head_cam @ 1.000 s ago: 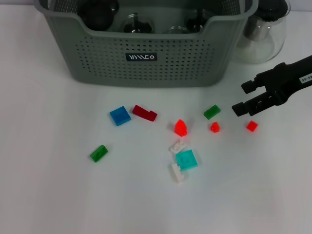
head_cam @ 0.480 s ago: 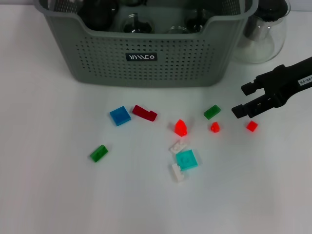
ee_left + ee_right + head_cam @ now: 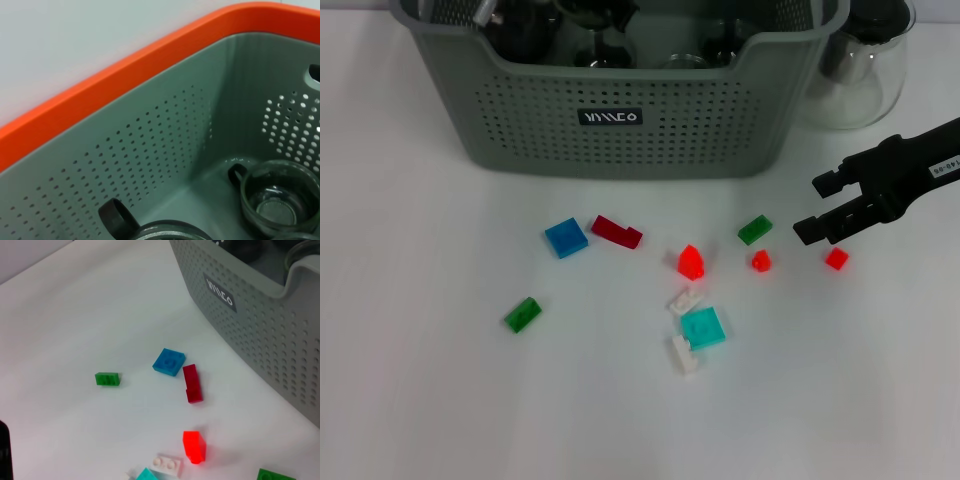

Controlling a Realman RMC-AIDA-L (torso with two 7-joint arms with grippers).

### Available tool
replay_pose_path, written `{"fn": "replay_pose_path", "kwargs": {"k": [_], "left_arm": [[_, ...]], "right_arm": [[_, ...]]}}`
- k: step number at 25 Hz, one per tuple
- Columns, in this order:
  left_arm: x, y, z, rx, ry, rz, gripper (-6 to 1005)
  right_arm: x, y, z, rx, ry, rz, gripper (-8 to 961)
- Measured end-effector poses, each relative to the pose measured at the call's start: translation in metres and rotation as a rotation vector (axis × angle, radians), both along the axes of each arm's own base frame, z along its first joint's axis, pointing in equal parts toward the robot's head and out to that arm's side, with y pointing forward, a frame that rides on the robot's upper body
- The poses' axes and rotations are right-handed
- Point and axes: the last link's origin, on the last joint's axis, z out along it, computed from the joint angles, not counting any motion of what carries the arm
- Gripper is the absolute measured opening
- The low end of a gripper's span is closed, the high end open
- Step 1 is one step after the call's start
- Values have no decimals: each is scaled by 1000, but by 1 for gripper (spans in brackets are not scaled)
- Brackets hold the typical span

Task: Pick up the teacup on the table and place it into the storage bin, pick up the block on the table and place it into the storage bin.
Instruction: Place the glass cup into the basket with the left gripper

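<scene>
The grey-green storage bin [image 3: 620, 120] stands at the back of the table with glass teacups [image 3: 275, 202] inside it; no teacup shows on the table. Parts of my left arm [image 3: 590, 10] hang over the bin's inside, at the head view's top edge. Several small blocks lie in front of the bin, among them a green block [image 3: 754, 230], a small red block [image 3: 836, 259] and a bright red block [image 3: 691, 262]. My right gripper [image 3: 817, 205] hovers open right of the green block and just above the small red one, holding nothing.
A clear glass carafe [image 3: 860, 60] stands right of the bin. On the left lie a blue block [image 3: 566, 238], a dark red block [image 3: 617, 231] and a green block [image 3: 523, 314]. Teal [image 3: 703, 327] and white [image 3: 685, 354] blocks lie nearer the front.
Parts of my left arm have come into view over the bin's inside. The right gripper has stayed still; the blocks have not moved.
</scene>
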Motion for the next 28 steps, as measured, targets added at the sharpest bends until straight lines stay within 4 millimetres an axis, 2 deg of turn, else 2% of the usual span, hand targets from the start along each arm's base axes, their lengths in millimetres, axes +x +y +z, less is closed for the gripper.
{"fn": "replay_pose_path", "kwargs": {"k": [8, 28], "left_arm": [[-1, -4, -9, -11, 23, -10, 60], [-2, -7, -13, -23, 26, -9, 63]], "right_arm": [[0, 0, -1, 1, 1, 0, 928], [2, -1, 0, 1, 1, -5, 927]]}}
